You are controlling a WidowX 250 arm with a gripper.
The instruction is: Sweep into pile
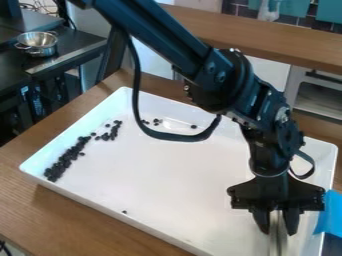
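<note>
The gripper [278,231] hangs over the right front part of the white tray [160,180], pointing down. Its two fingers are closed around a thin, pale grey upright tool [276,242], seen nearly edge-on; what kind of tool it is, I cannot tell. Small black pieces [65,159] lie in a long band along the tray's left side. A looser cluster [110,132] continues up from that band. Several more pieces [157,121] are scattered near the back wall, one [194,126] lies apart to their right, and a single piece [124,212] rests near the front edge.
The tray stands on a wooden table [80,212] with raised walls around it. A blue object [331,212] is at the tray's right edge, close beside the gripper. A black cable loops below the arm over the tray. A metal colander [37,43] stands on a dark counter behind left.
</note>
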